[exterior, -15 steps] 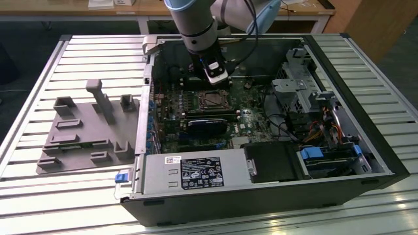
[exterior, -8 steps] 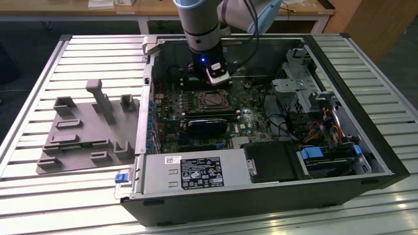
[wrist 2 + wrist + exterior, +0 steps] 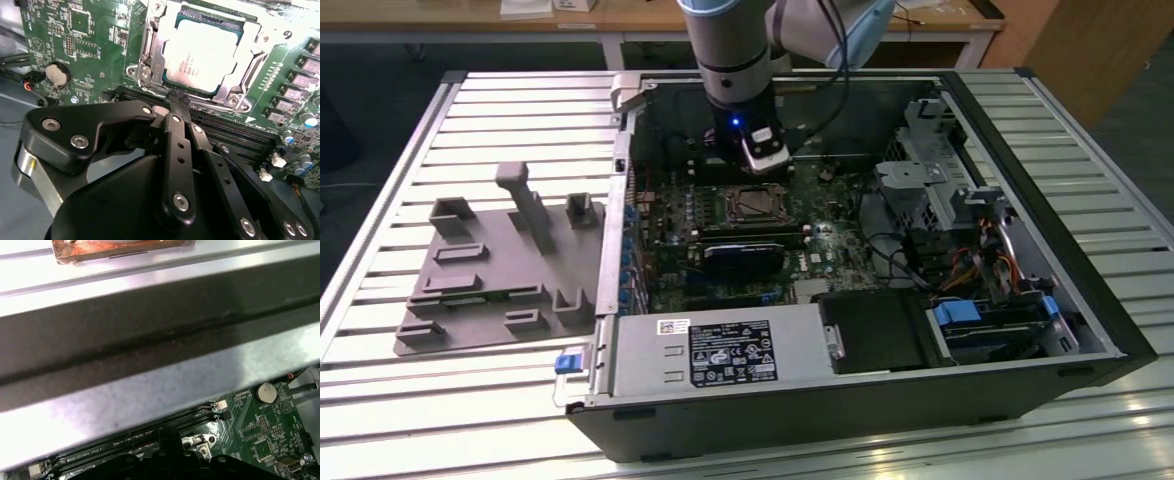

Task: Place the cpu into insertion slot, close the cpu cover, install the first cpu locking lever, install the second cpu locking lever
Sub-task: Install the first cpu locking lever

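In the second wrist view the cpu [image 3: 202, 55] lies flat in its socket, silver top showing. The cpu cover [image 3: 154, 60] sits down around it as a metal frame. My gripper [image 3: 176, 99] is shut, its black fingertips together at the socket's edge, touching or just above the frame's rim; whether they hold a lever I cannot tell. In the exterior view the gripper [image 3: 765, 162] hangs inside the open computer case just behind the socket [image 3: 754, 204]. The first wrist view shows the gripper's dark body [image 3: 170, 462] over the green motherboard [image 3: 260, 435].
A black block [image 3: 744, 255] sits in front of the socket. The power supply [image 3: 720, 355] and drive cage [image 3: 987, 320] fill the case's near side. Memory slots [image 3: 240, 135] and a coin battery [image 3: 55, 74] flank the socket. A grey fixture plate [image 3: 494, 270] lies at the exterior view's left.
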Available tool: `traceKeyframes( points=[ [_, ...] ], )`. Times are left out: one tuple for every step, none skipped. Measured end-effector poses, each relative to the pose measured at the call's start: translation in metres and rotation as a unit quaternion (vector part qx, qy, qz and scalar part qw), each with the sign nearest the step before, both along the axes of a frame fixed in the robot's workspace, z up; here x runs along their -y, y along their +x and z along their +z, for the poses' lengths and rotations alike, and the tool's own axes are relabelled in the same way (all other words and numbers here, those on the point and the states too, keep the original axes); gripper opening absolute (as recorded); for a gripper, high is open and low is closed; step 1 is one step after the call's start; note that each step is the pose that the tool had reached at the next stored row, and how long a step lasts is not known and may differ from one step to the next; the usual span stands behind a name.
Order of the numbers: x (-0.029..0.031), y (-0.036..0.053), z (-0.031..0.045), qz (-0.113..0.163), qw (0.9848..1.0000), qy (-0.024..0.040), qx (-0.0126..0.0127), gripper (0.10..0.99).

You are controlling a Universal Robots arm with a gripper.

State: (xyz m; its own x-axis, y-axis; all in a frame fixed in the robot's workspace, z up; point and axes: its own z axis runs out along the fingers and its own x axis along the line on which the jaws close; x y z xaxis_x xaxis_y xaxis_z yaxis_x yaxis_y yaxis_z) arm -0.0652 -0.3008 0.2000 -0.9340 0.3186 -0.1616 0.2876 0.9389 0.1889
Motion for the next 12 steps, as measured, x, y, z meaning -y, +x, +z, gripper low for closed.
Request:
traceKeyframes(
  points=[
    [0.0, 0.0, 0.0008, 0.0, 1.0, -0.0016, 0.0, 0.102],
    [0.0001, 0.0, 0.0018, 0.0, 1.0, -0.0033, -0.0001, 0.102],
    [0.0, 0.0001, 0.0032, 0.0, 1.0, -0.0043, -0.0001, 0.102],
    [0.0, 0.0001, 0.005, 0.0, 1.0, -0.0046, -0.0001, 0.102],
    [0.0, 0.0002, 0.007, 0.0, 1.0, -0.0045, -0.0001, 0.102],
    [0.0, 0.0001, 0.0089, 0.0, 1.0, -0.0045, -0.0001, 0.102],
    [0.0, 0.0001, 0.0104, 0.0, 1.0, -0.0046, -0.0001, 0.102],
    [0.0, 0.0002, 0.0113, 0.0, 1.0, -0.0046, -0.0001, 0.102],
    [0.0, 0.0002, 0.0116, -0.001, 1.0, -0.0052, 0.0, 0.102],
    [-0.0001, 0.0002, 0.0116, -0.001, 1.0, -0.0066, 0.0, 0.102],
    [0.0, 0.0002, 0.0116, -0.001, 1.0, -0.0081, -0.0001, 0.102],
    [0.0, 0.0002, 0.0117, -0.001, 1.0, -0.0099, -0.0001, 0.102]
  ],
)
